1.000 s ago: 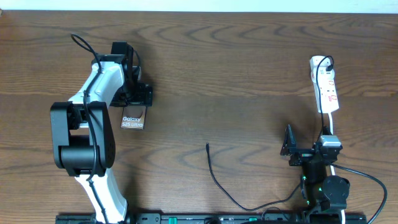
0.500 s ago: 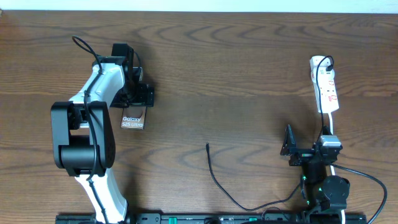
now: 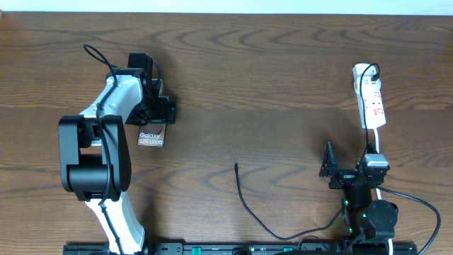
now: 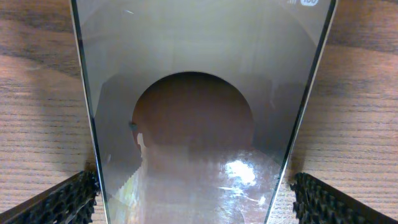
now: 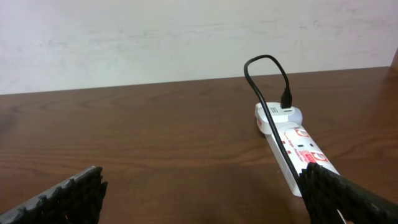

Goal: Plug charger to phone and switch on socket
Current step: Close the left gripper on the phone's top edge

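The phone [image 3: 150, 139] lies flat on the wooden table at the left, its lettering facing up. My left gripper [image 3: 152, 120] is open and straddles the phone's middle. In the left wrist view the phone's glossy screen [image 4: 199, 124] fills the frame between my two fingers [image 4: 193, 202], with a small gap at the right finger. The charger [image 3: 248, 209] is a thin black cable lying loose at centre front, its plug tip [image 3: 236, 166] free. The socket [image 3: 371, 99] lies at the right. My right gripper [image 3: 352, 164] is open and empty in front of the socket [image 5: 298, 149].
A black cable [image 5: 267, 81] loops into the socket's far end. The socket's white cord [image 3: 379, 142] runs back past my right arm. A pale wall rises behind the table's far edge [image 5: 155, 84]. A black rail [image 3: 226, 249] runs along the front edge.
My left wrist has shifted slightly down over the phone's middle. The phone, charger, socket and right arm have not moved.
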You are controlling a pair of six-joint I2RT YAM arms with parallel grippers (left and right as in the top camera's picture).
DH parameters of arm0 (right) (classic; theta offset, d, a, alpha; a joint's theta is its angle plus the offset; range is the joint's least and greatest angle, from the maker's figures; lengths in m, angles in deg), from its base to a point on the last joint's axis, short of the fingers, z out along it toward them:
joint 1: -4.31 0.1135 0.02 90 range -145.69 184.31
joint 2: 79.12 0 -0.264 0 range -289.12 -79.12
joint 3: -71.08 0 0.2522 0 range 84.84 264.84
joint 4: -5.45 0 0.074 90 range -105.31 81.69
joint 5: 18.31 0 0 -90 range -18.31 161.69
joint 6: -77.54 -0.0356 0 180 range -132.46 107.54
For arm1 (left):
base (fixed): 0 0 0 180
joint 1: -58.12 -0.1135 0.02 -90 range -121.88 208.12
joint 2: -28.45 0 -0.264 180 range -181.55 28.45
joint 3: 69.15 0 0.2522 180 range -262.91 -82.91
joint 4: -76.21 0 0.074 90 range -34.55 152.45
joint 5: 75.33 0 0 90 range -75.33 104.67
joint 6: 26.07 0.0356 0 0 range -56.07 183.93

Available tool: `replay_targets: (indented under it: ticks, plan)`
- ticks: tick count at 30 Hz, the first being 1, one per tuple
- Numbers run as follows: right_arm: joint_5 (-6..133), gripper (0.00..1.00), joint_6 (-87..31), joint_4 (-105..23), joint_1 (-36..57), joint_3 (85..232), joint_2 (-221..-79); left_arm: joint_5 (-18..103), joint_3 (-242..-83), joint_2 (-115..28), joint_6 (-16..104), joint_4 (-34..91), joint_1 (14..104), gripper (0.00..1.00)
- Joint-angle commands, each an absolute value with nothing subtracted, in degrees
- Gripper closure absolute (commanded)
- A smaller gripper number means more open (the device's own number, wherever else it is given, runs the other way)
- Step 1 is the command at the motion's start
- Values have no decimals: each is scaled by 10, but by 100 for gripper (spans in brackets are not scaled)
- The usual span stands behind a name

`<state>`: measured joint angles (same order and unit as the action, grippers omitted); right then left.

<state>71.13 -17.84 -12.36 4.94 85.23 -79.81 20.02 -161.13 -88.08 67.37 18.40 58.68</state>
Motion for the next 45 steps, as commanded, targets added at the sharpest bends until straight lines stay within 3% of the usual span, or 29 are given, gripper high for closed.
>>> replay_targets:
  ticks: [1, 45]
  plan:
    - [713, 1, -171, -126, 55, 852, -795, 193, -1603, -884, 680, 185, 587, 2]
    - [713, 1, -171, -126, 55, 852, -795, 176, -1603, -884, 680, 184, 587, 3]
